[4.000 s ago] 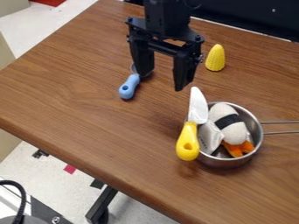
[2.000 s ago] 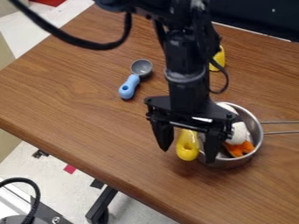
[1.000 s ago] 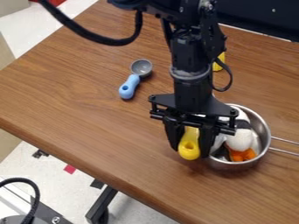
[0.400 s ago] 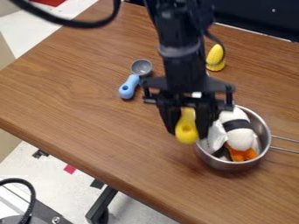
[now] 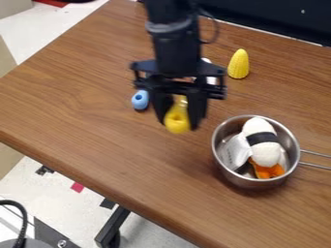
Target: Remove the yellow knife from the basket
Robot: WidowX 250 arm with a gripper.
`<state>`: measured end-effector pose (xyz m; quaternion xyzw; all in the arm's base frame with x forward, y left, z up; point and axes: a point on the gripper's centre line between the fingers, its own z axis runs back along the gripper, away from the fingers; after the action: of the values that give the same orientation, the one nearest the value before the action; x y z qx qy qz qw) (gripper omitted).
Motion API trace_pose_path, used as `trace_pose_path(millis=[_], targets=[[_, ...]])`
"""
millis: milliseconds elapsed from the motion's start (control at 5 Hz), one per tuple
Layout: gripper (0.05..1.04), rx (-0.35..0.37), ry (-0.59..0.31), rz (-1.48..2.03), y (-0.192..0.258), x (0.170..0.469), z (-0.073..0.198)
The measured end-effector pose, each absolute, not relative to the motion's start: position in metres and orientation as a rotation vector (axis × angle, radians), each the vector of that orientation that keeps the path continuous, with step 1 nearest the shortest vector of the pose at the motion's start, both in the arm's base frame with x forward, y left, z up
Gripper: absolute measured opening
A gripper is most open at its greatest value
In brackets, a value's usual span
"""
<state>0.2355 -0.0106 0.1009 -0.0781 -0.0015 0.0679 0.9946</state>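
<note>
My gripper (image 5: 179,116) hangs over the middle of the table, up and to the left of the metal pan, shut on the yellow handle of the knife (image 5: 177,121). The knife's white blade points up behind the gripper, mostly hidden by it. The steel pan (image 5: 219,162), which serves as the basket, stands at the right, apart from the knife. In it lie a white sushi toy with a black band (image 5: 263,147), an orange piece and a greyish-white item.
A yellow corn toy (image 5: 238,64) stands behind and to the right of the gripper. A blue-handled scoop (image 5: 140,100) lies at the gripper's left, partly covered by it. The pan's handle (image 5: 315,159) extends right. The wooden table's (image 5: 97,160) front edge runs diagonally at lower left.
The gripper came down to the pan, closed on the knife's yellow handle, and lifted it out toward the upper left. The pan shifted and turned slightly as the knife was gripped.
</note>
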Motion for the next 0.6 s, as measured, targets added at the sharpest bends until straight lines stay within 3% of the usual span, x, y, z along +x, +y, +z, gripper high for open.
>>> trace_pose_path(millis=[400, 600], targets=[[0.495, -0.137, -0.032, -0.058, 0.043, 0.240, 0.106], [0.495, -0.132, -0.044, -0.085, 0.074, 0.242, 0.095]])
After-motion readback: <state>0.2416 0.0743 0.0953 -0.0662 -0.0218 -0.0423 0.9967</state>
